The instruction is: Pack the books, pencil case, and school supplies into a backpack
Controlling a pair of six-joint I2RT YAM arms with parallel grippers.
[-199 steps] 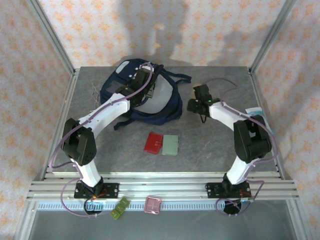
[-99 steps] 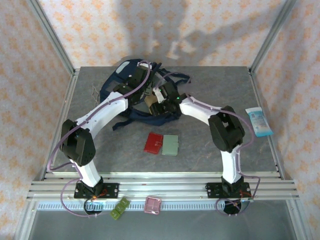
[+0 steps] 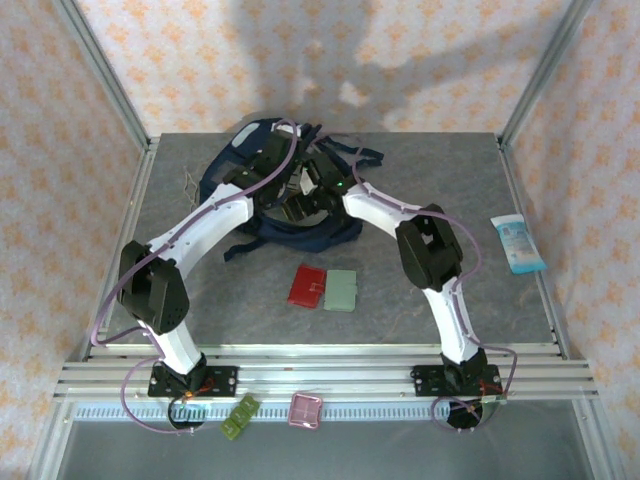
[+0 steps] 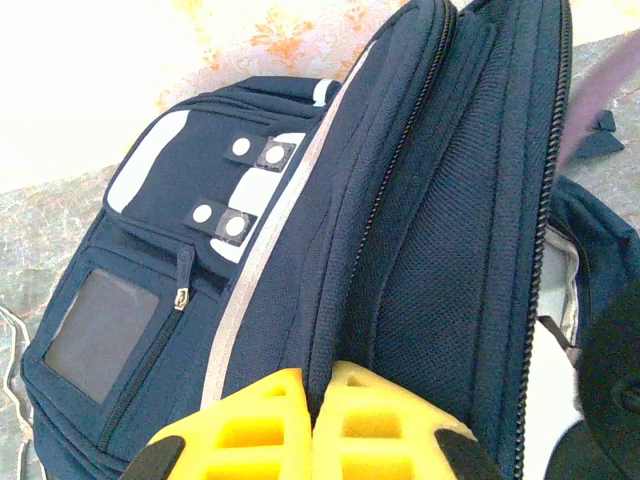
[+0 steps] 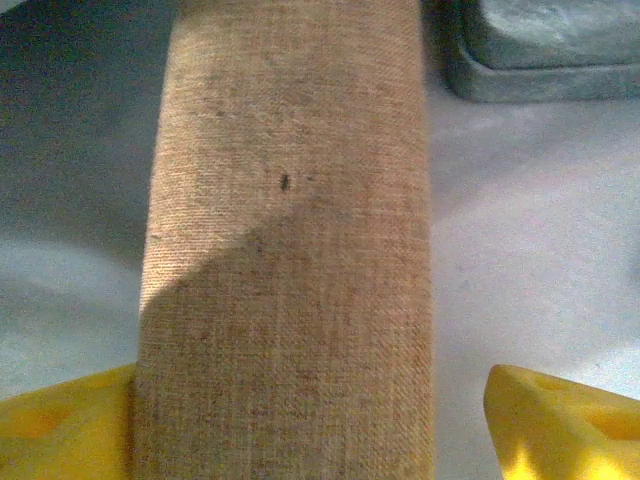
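Tan weave of the pencil case [image 5: 285,250] lay inside the backpack [image 3: 232,172] on its pale lining [image 5: 520,230], a slate-grey slab [image 5: 540,50] just beyond it at 1 o'clock. A second before, the right arm [image 3: 425,250] had stood clear of the bag at its 3 o'clock; it had since swung across over the opening, uncovering a light-blue packet [image 3: 518,243] at the table's [image 3: 440,165] 3 o'clock edge. The right gripper [image 5: 308,380] had released: one finger lay against the pouch, the other stood off it. The left gripper [image 4: 318,375] was clenched on the backpack's zip edge. Bare grey table lay open between bag and packet. The red case [image 3: 306,285] and pale green case [image 3: 341,290] lay touching at the bag's 6 o'clock. Both arms arched inward from their bases, and the left arm [image 3: 200,235] reached toward 1 o'clock.
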